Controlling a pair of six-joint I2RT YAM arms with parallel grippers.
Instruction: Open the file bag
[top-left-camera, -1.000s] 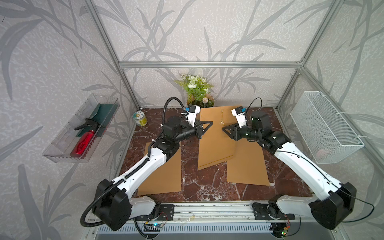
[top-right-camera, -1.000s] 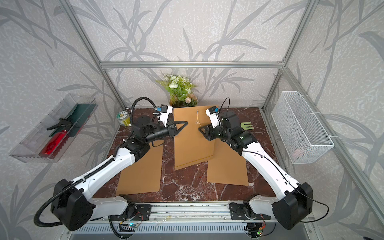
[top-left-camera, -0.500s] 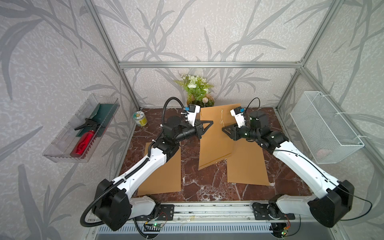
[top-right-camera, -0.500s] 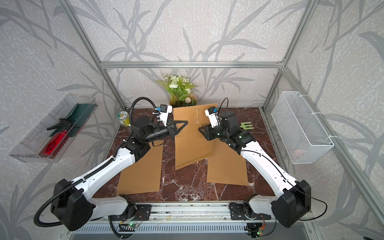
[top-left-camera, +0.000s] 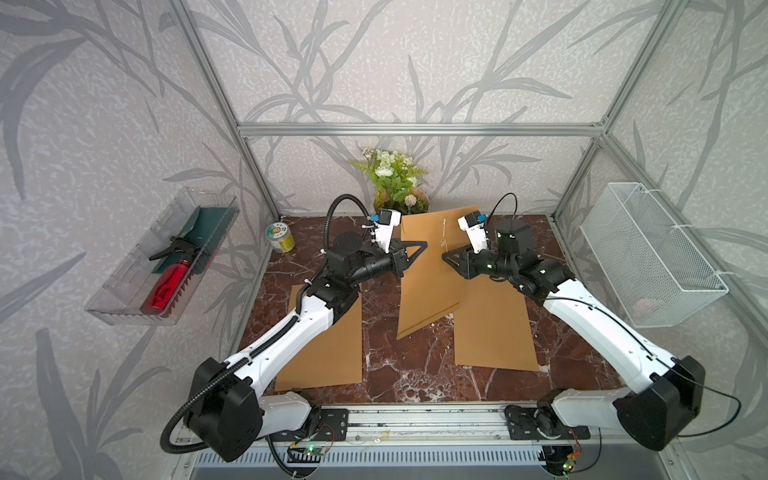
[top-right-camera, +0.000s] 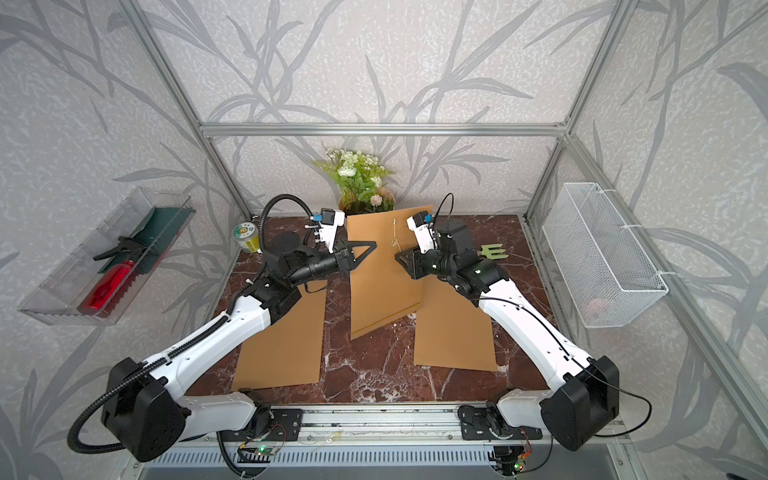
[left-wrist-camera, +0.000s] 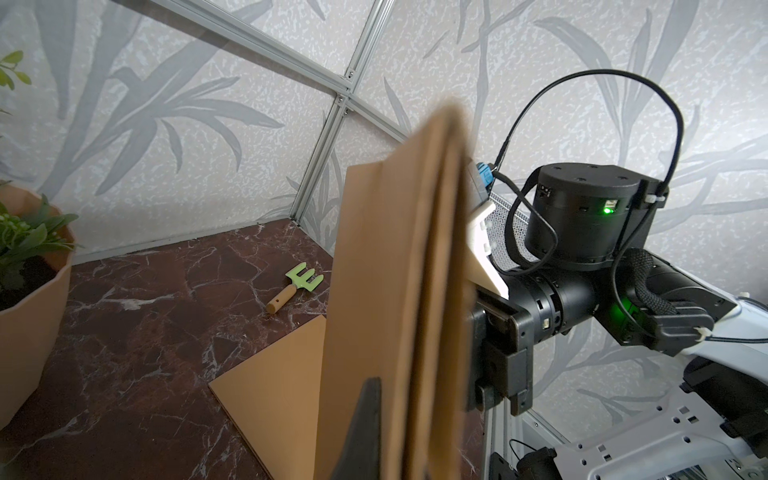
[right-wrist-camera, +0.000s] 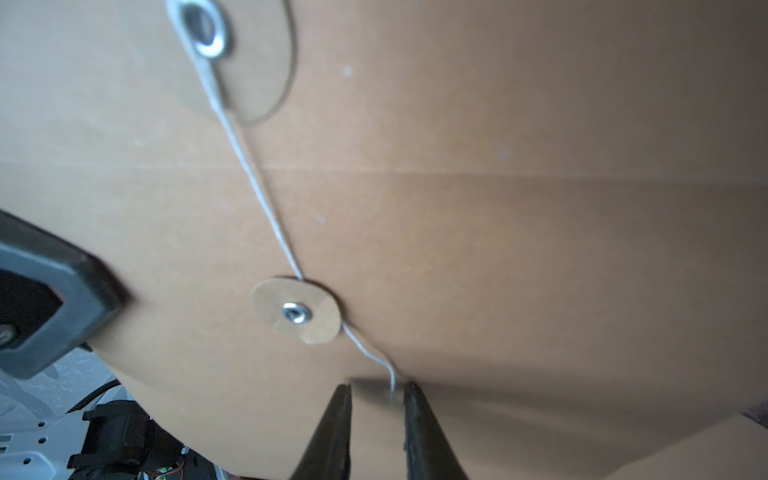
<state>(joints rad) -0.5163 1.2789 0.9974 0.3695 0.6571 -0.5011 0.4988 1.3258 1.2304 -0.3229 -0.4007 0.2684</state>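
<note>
The file bag (top-left-camera: 424, 274) is a brown paper envelope, raised and tilted above the marble table in both top views (top-right-camera: 378, 274). My left gripper (top-left-camera: 415, 248) is shut on its left edge; in the left wrist view the bag (left-wrist-camera: 395, 291) fills the space beside one dark finger (left-wrist-camera: 365, 428). A white string (right-wrist-camera: 257, 187) runs from an upper eyelet down past the round button (right-wrist-camera: 297, 311). My right gripper (right-wrist-camera: 378, 390) is at the bag's face, open a narrow gap, with the string's loose end between its fingers, close to one of them.
Two more brown envelopes lie flat on the table (top-left-camera: 328, 345) (top-left-camera: 494, 328). A flower pot (top-left-camera: 395, 183) and a small can (top-left-camera: 279, 237) stand at the back. A green hand rake (top-right-camera: 492, 251) lies back right. A wire basket (top-left-camera: 648, 253) and a clear tray (top-left-camera: 166, 257) hang on the side walls.
The bag has turned slightly, its lower right corner shifting a little to the left. The right gripper's jaws have narrowed around the string end. The left gripper keeps its hold.
</note>
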